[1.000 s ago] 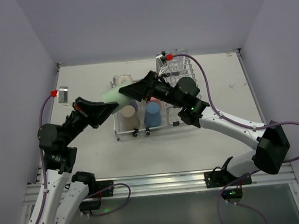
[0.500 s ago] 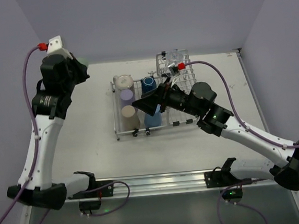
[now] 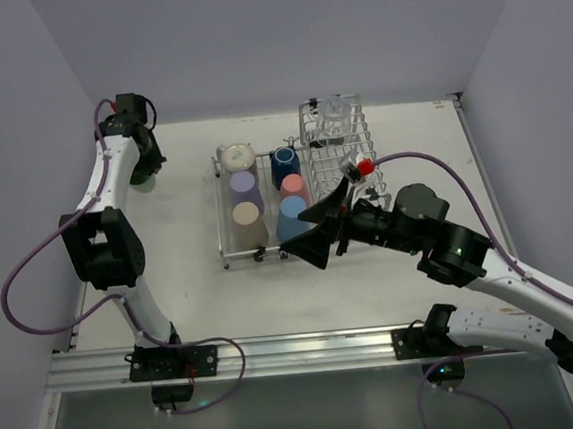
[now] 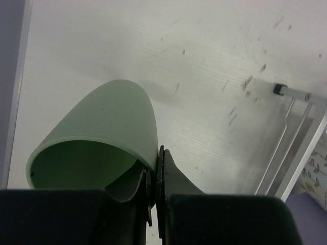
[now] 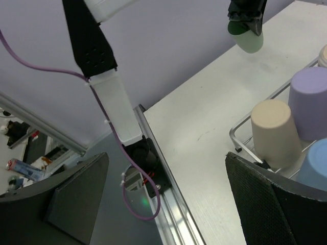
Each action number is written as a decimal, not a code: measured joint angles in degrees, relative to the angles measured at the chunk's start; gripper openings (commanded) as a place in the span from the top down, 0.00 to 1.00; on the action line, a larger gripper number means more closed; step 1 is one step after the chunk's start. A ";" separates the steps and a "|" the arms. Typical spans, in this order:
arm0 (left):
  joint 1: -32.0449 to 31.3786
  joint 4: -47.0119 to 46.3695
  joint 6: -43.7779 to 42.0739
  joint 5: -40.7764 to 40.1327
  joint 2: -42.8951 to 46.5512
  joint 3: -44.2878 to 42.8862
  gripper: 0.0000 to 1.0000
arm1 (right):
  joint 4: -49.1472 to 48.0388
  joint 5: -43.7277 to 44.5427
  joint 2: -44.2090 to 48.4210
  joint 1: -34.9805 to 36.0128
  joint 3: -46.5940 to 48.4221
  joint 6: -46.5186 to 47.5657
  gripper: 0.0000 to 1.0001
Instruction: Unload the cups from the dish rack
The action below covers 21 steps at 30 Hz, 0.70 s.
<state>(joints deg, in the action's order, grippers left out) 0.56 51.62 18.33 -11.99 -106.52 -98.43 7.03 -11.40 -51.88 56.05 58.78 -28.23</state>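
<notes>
Left of the dish rack (image 3: 219, 212), the left gripper (image 4: 155, 155) has carried the pinched pale green cup (image 4: 104, 115) out for placing, while the right gripper (image 3: 323, 233) has opened wide, empty.

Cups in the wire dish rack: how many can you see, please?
7. Low half: speckled cream, lavender, tan, dark blue, pink, light blue cups. Tall basket: one clear glass. The right gripper may hide more.
</notes>
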 measured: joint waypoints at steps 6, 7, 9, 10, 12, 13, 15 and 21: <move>4.26 0.59 -0.15 2.38 -5.16 -5.60 1.00 | 1.90 0.57 0.00 1.03 -0.42 1.53 0.01; 4.39 0.81 -0.17 2.84 -5.62 -5.38 1.00 | 2.21 0.98 -0.07 1.05 -0.44 1.77 0.01; 4.42 0.33 -0.39 4.17 -5.86 -3.37 1.00 | 2.49 1.49 -0.26 1.05 -0.44 2.12 0.01; 4.42 0.42 -0.55 4.76 -5.86 -2.05 1.00 | 2.60 1.75 -0.37 1.05 -0.46 2.29 0.01; 4.35 0.33 -0.92 5.86 -5.86 0.94 1.00 | 2.67 2.01 -0.46 1.05 -0.55 2.49 0.01; 4.31 0.31 -1.03 6.36 -5.86 2.56 1.00 | 2.67 2.14 -0.46 1.05 -0.66 2.60 0.01; 4.31 0.09 -1.29 7.32 -5.75 5.42 1.00 | 2.69 2.54 -0.48 1.05 -0.87 2.73 0.01; 4.24 -1.95 -2.03 8.87 -1.11 11.87 1.00 | 2.67 2.91 -0.87 1.05 -1.07 2.80 0.01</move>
<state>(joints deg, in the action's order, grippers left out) 4.80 49.67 16.29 -3.11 -107.63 -86.56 9.69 -8.49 -52.75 57.10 57.71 -25.43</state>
